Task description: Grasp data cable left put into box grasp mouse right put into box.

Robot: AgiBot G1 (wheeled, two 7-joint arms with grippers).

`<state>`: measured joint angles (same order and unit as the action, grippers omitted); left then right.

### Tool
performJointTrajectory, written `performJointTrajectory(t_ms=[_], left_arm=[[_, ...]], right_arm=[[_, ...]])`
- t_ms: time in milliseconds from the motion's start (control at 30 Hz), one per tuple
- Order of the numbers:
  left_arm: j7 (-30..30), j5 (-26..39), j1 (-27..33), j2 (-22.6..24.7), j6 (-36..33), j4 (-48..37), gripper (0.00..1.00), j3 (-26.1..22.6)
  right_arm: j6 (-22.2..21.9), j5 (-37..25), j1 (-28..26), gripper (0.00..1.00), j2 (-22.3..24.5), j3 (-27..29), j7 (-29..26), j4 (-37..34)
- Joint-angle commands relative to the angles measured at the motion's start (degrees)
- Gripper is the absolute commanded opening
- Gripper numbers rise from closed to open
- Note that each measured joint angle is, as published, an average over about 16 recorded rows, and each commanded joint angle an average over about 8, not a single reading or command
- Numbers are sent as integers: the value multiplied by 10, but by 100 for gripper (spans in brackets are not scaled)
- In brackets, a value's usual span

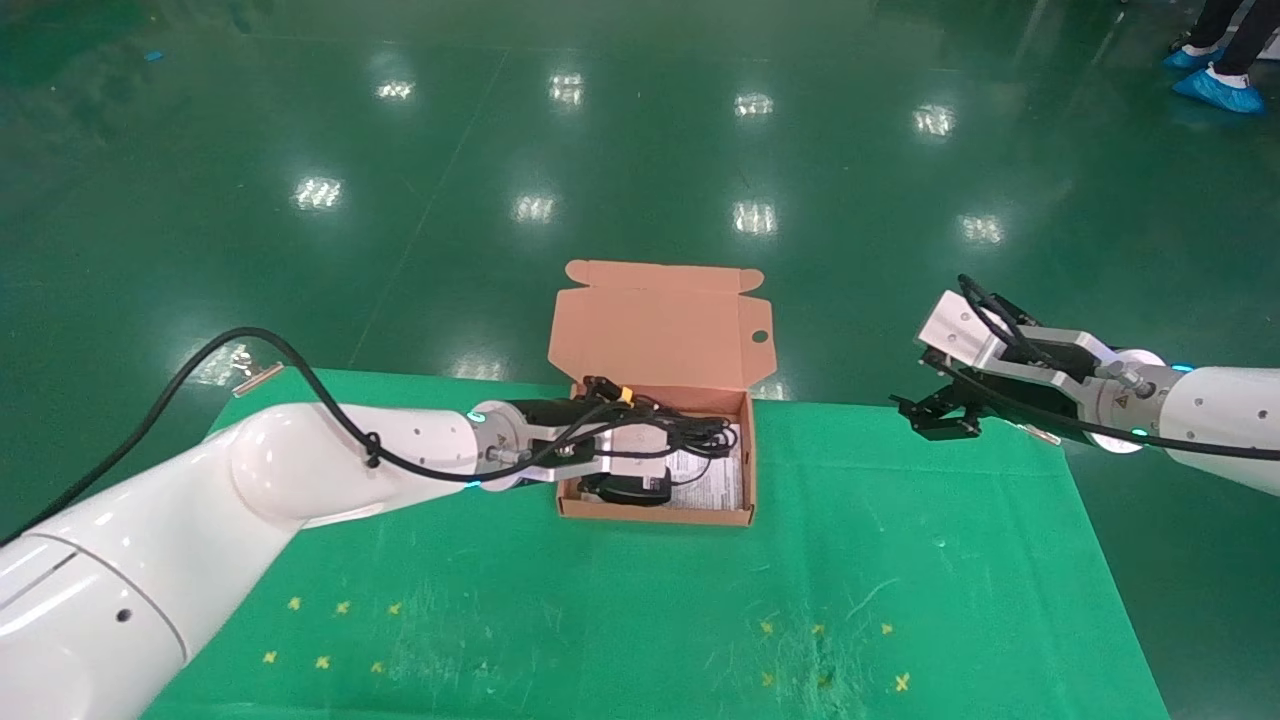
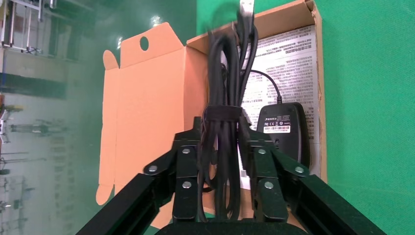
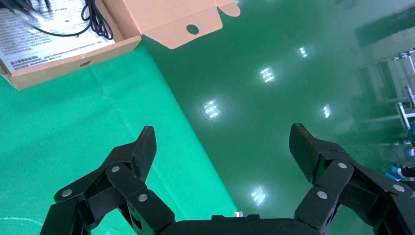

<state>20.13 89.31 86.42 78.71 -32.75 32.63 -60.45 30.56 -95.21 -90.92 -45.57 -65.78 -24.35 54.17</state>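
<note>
Left tool (image 2: 220,161): reaches in from the left over the box (image 1: 745,462), clamped on the cable (image 2: 225,88). Cable bundle is gripped near its middle, between the two pads; a strap wraps it just ahead of the fingertips (image 2: 186,147). Long axis runs straight out from the tool, away from the wrist, with the silvery plug (image 2: 247,7) at the far tip. In the head view the bundle lies roughly left to right across the box's far half; whether it touches the floor of the box cannot be told.

Mouse (image 2: 284,129): inside the box, just beside the left tool on its near-wall side, resting on a printed sheet (image 2: 288,58). Its cord (image 2: 266,78) leaves the end pointing away from the tool.

Box lid (image 1: 660,325): open, standing up behind the tool.

Right tool (image 3: 222,147): well apart, at the counter's (image 1: 900,560) right far corner, fingers spread wide, nothing between them.
</note>
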Motion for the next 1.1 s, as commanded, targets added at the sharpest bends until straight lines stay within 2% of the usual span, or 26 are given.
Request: performJointTrajectory(t_ms=[33, 300, 567, 700, 833, 1100], left_arm=[[0, 2, 0, 0, 0, 0, 100, 1], [-2, 0, 7, -14, 7, 16, 100, 6], [-20, -17, 65, -31, 57, 28, 100, 36], [-28, -26, 82, -33, 69, 23, 100, 48], [-39, -42, 79, -44, 57, 32, 100, 63], [-74, -98, 36, -95, -19, 81, 100, 113]], right_arm=[[0, 0, 0, 100, -1, 0, 0, -1], [-3, 0, -5, 100, -1, 3, 1, 0], [-3, -23, -57, 100, 18, 14, 16, 28], [16, -47, -83, 100, 27, 10, 32, 41], [36, -47, -87, 100, 32, 18, 42, 50], [99, 24, -40, 100, 41, 75, 54, 67]])
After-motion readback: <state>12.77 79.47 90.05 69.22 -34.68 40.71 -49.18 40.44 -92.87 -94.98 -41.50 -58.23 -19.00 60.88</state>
